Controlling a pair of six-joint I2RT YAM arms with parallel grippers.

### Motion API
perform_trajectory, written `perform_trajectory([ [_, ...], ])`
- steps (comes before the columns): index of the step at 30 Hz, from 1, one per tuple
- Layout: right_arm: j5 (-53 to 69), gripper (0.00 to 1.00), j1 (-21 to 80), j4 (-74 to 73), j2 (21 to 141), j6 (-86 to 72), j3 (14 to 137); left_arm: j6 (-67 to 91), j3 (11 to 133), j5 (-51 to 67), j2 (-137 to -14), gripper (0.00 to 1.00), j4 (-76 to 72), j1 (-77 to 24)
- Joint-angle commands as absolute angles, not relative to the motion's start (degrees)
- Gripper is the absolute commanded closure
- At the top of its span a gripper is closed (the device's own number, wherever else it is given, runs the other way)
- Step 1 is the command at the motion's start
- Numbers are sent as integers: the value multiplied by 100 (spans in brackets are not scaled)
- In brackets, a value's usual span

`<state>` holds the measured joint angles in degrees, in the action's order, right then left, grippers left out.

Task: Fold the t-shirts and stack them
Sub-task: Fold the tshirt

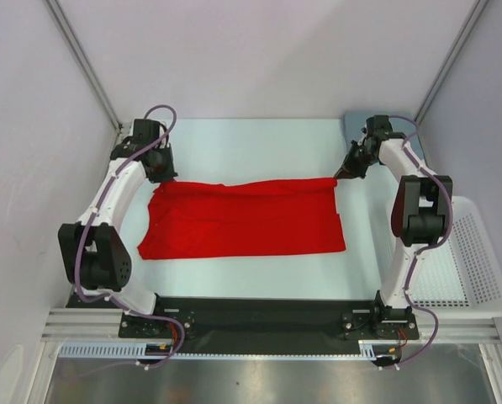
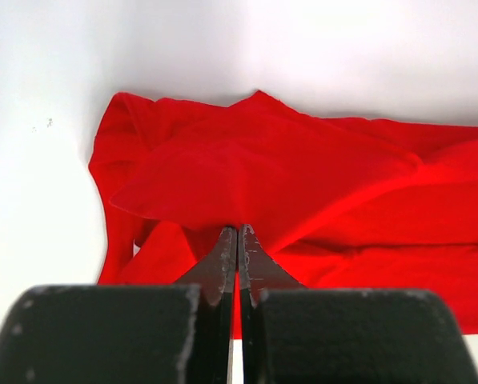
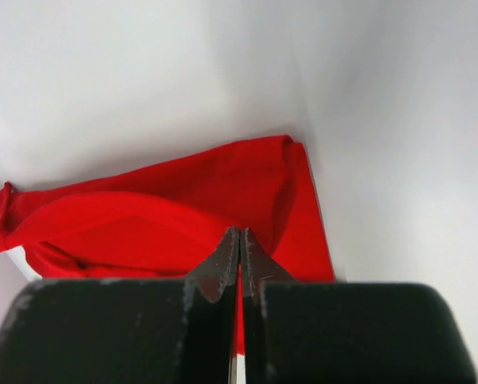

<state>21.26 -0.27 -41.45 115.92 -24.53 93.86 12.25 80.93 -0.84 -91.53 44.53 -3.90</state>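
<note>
**Two tools pinch the far edge of the red shirt**

The red t-shirt is in the middle of the table, with its far edge held up off the table. It is spread out wide from left to right. Its near edge is close to the arms' bases. Its far edge runs between the two tools.

The left tool is at the far left corner of the shirt. In the left wrist view, the left tool has its two fingers pressed tight together. The red t-shirt rises up in a soft fold right to the tips. The tool is clamped on the cloth there.

The right tool is at the far right corner of the shirt. In the right wrist view, the right tool also has its fingers pressed together. The red t-shirt bends up to meet the tips, so this tool is clamped on the cloth too.

The blue t-shirt sits in the far right corner of the table, behind the right arm. Only a small part of it shows.

A white basket with many little holes stands at the right side of the table, beside the right arm.
</note>
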Motion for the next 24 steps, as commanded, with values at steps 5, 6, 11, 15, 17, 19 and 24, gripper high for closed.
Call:
perform_trajectory([
  [5,2013,100,-18,-4271,11048,-2320,9141,1371,7691,-369,-8544,100,4562,-413],
  [6,2013,100,-26,-4280,11022,-2329,9115,1380,7656,-404,-8517,100,4596,-413],
  [11,2004,100,-53,-4342,10890,-2294,9000,1415,7550,-518,-8455,100,4649,-413],
  [15,2039,100,-44,-4342,10749,-2303,8763,1494,7541,-650,-8455,100,4763,-413],
  [17,2039,100,-44,-4351,10661,-2303,8588,1547,7480,-677,-8438,100,4834,-404],
  [19,2057,100,-44,-4316,10609,-2320,8482,1626,7410,-720,-8420,100,4860,-404],
  [24,2074,100,-26,-4280,10529,-2320,8262,1810,7199,-791,-8394,99,4939,-404],
])
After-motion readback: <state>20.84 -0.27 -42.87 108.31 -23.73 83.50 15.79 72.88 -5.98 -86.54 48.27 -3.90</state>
